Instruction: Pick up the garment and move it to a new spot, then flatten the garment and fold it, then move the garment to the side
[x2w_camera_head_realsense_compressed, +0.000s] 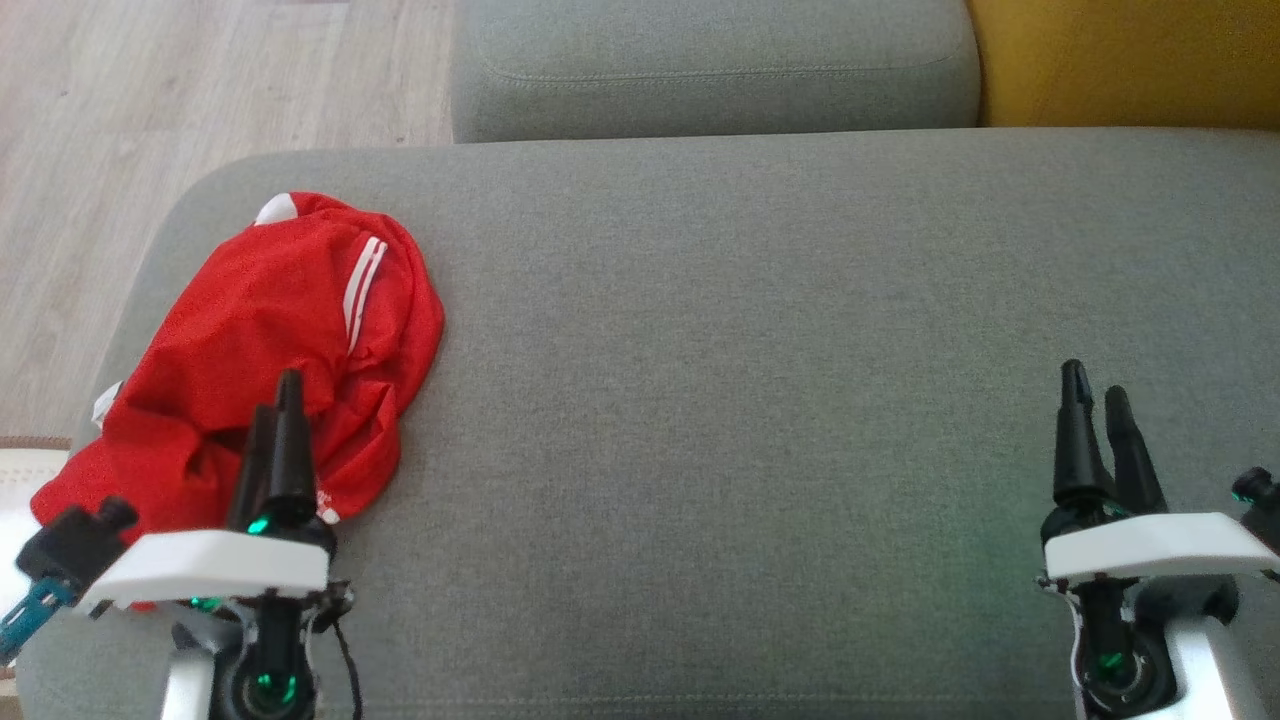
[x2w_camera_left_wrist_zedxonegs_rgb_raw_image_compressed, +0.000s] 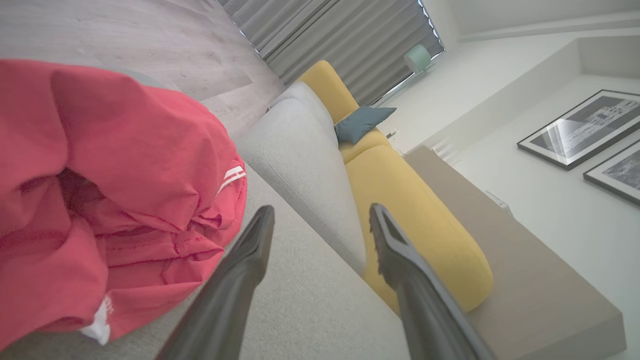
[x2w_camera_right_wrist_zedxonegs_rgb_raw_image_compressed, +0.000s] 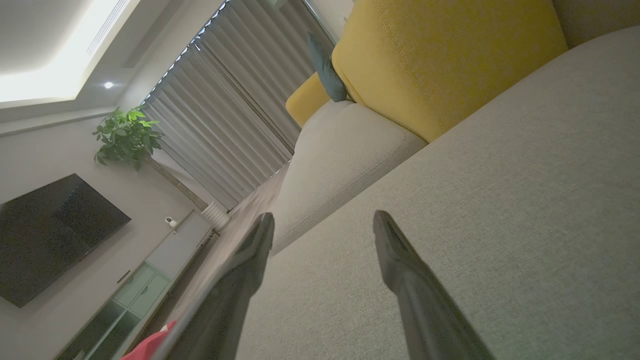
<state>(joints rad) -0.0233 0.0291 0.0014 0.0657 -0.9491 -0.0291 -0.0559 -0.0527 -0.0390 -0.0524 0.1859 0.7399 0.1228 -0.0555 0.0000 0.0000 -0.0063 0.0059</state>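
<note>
The garment (x2w_camera_head_realsense_compressed: 270, 350) is a red shirt with white stripes, lying crumpled in a heap at the left end of the grey sofa seat (x2w_camera_head_realsense_compressed: 750, 350). My left gripper (x2w_camera_head_realsense_compressed: 278, 400) hovers over the heap's near part, open, with nothing between its fingers. In the left wrist view the garment (x2w_camera_left_wrist_zedxonegs_rgb_raw_image_compressed: 100, 200) bulges at the left, beside the left gripper (x2w_camera_left_wrist_zedxonegs_rgb_raw_image_compressed: 322, 215), whose fingers are spread apart. My right gripper (x2w_camera_head_realsense_compressed: 1095, 385) stands open and empty over bare seat at the lower right. In the right wrist view the right gripper (x2w_camera_right_wrist_zedxonegs_rgb_raw_image_compressed: 324, 222) points along the seat, and a red scrap of the garment (x2w_camera_right_wrist_zedxonegs_rgb_raw_image_compressed: 150, 345) peeks out at the bottom.
A grey cushion (x2w_camera_head_realsense_compressed: 710, 60) lies behind the seat, with a yellow cushion (x2w_camera_head_realsense_compressed: 1130, 60) to its right. Wooden floor (x2w_camera_head_realsense_compressed: 150, 110) lies past the seat's rounded left end. The wrist views show curtains (x2w_camera_left_wrist_zedxonegs_rgb_raw_image_compressed: 340, 35), a wall shelf (x2w_camera_left_wrist_zedxonegs_rgb_raw_image_compressed: 525, 260) and a television (x2w_camera_right_wrist_zedxonegs_rgb_raw_image_compressed: 50, 235).
</note>
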